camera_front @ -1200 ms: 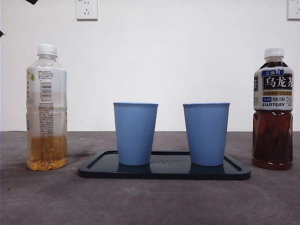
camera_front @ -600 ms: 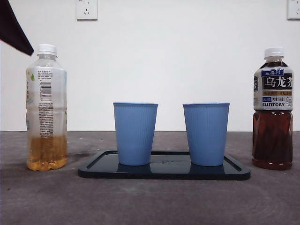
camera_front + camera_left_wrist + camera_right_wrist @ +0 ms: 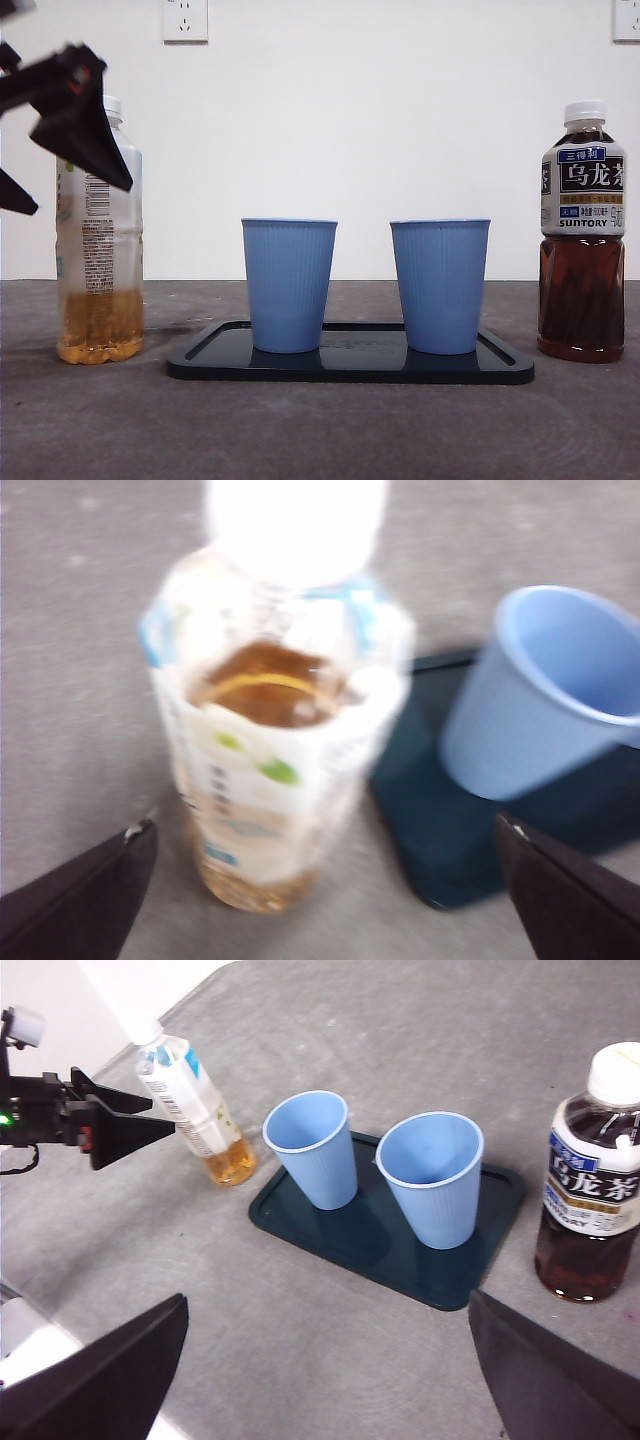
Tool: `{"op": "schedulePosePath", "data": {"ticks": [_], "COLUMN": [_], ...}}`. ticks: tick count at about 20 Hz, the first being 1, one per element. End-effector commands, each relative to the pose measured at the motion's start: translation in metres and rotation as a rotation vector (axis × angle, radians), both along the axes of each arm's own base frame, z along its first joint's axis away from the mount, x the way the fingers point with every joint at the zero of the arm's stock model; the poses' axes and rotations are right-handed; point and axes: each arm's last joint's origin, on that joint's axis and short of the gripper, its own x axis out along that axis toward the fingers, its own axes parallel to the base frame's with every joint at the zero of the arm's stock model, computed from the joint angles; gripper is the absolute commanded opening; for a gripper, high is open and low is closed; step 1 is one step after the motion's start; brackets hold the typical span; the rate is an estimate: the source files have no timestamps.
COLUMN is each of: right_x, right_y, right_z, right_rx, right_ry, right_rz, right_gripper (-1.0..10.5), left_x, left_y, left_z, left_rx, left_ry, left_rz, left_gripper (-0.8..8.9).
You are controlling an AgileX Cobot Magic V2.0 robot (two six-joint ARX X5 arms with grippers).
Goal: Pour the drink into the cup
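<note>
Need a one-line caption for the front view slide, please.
Left tool open beside pale tea bottle; two blue cups on tray.

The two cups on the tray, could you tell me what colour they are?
Light blue cups, clearest in the front view.

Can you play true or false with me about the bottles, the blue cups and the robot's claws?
1. Two blue cups stand on the dark tray. True.
2. The left gripper is squeezing the pale tea bottle. False: its jaws are open and it hovers by the bottle's top without holding it.
3. The dark tea bottle has its white cap on. True.
4. The pale tea bottle is full to the neck. False: only its bottom part holds amber drink.
5. The right gripper is holding a cup. False: it is open, holding nothing, away from the cups.
</note>
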Motion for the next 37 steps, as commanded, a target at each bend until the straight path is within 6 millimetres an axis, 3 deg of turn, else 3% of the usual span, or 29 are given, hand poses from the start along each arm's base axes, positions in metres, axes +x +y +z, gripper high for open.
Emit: {"op": "schedulePosePath", "data": {"ticks": [1,8,11,17,20,25,30,37], "right_x": [0.0,0.0,0.0,0.0,0.0,0.0,0.001,0.002], "right_y": [0.0,0.0,-0.001,-0.001,-0.001,-0.001,-0.001,-0.001], "right_z": [0.004,0.004,0.004,0.004,0.004,0.004,0.004,0.006], "right_rx": [0.005,0.008,0.01,0.01,0.005,0.004,0.006,0.012], "right_ry": [-0.013,-0.009,-0.002,0.002,0.001,0.001,-0.004,-0.029], "right_rz": [-0.018,-0.023,-0.043,-0.063,-0.074,-0.073,-0.073,-0.072], "right_gripper": [4.5,4.5,4.5,4.5,4.5,4.5,4.5,4.5], "left_x": [0.01,0.036,0.04,0.042,0.042,0.032,0.018,0.011], "left_y": [-0.004,-0.012,-0.014,-0.014,-0.014,-0.011,-0.013,-0.032], "left_z": [-0.006,-0.022,-0.027,-0.026,-0.024,0.009,0.047,0.041], "left_rx": [-0.003,-0.02,-0.021,-0.029,-0.03,-0.039,0.052,0.311], "left_ry": [-0.006,-0.044,-0.041,-0.063,-0.067,-0.092,0.017,0.174], "left_rz": [0.013,0.024,0.029,0.034,0.033,0.032,-0.026,-0.147], "left_gripper": [5.63,5.46,4.06,2.38,2.34,2.35,2.35,2.08]}}
